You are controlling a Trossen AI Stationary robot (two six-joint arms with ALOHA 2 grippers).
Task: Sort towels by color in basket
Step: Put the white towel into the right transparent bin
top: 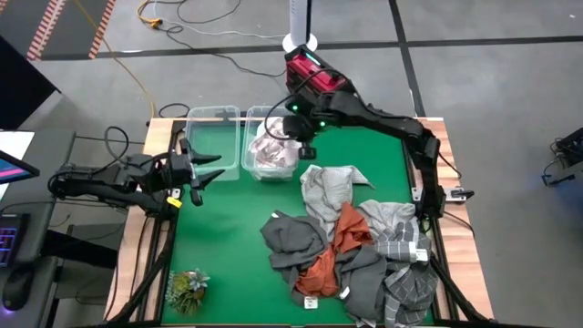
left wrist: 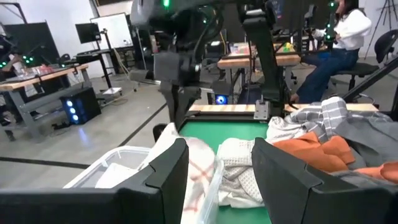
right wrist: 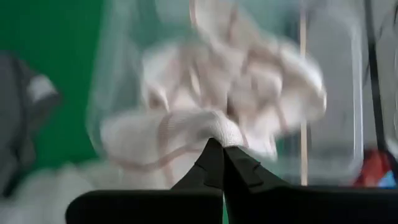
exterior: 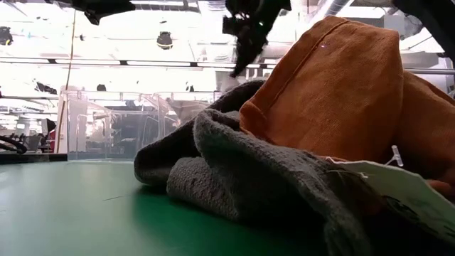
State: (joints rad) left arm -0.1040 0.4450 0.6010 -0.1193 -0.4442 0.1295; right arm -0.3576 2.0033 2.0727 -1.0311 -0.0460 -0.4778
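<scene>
White towels with faint red stripes (top: 270, 153) lie crumpled in the right one of two clear bins (top: 273, 117) at the table's far side. My right gripper (top: 307, 151) (right wrist: 222, 149) hangs shut just above that bin's right edge, pointing steeply down, with a bit of white towel between its tips. A light grey towel (top: 326, 187) lies beside the bin. Dark grey (top: 293, 235), rust-orange (top: 339, 239) and plaid (top: 401, 239) towels lie heaped on the green mat. My left gripper (top: 202, 173) (left wrist: 233, 180) waits open and level at the table's left, near the left bin (top: 214, 137).
A small leafy plant (top: 187, 290) sits at the near left corner. The green mat (top: 228, 237) is bare between the plant and the towel heap. In the low view the heap (exterior: 298, 163) fills the right half. A person sits beyond the table (left wrist: 345, 37).
</scene>
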